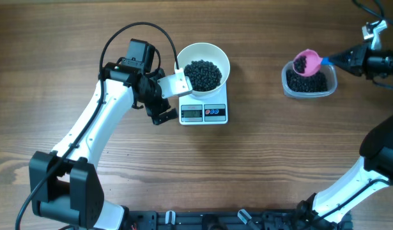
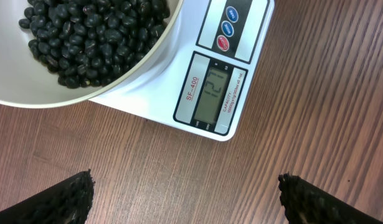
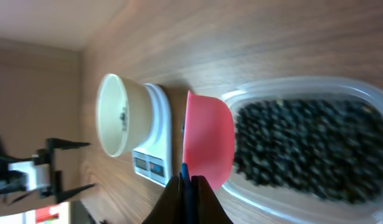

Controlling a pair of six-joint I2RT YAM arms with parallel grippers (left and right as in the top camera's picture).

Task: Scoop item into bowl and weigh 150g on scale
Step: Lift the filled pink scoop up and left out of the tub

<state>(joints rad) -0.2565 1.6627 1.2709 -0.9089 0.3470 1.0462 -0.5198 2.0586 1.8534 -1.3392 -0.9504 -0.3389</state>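
Observation:
The white bowl (image 1: pixel 216 50) sits on the scale (image 1: pixel 204 102), holding a heap of black beans (image 1: pixel 203 74). My left gripper (image 1: pixel 163 115) hovers open just left of the scale's front, nothing between its fingers. In the left wrist view the left gripper (image 2: pixel 186 199) stands wide over bare wood, with the bowl's rim (image 2: pixel 135 68) and the scale's display (image 2: pixel 213 93) ahead. My right gripper (image 1: pixel 344 61) is shut on the blue handle of a pink scoop (image 1: pixel 307 62), which carries some beans above the clear tub (image 1: pixel 287 86). In the right wrist view, the right gripper (image 3: pixel 186 186) holds the scoop (image 3: pixel 208 140) beside the tub.
The clear plastic tub (image 3: pixel 316 83) at the far right holds more black beans (image 3: pixel 303 149). Brown wooden table (image 1: pixel 260 160) runs between scale and tub. Both arm bases stand at the near edge, left and right.

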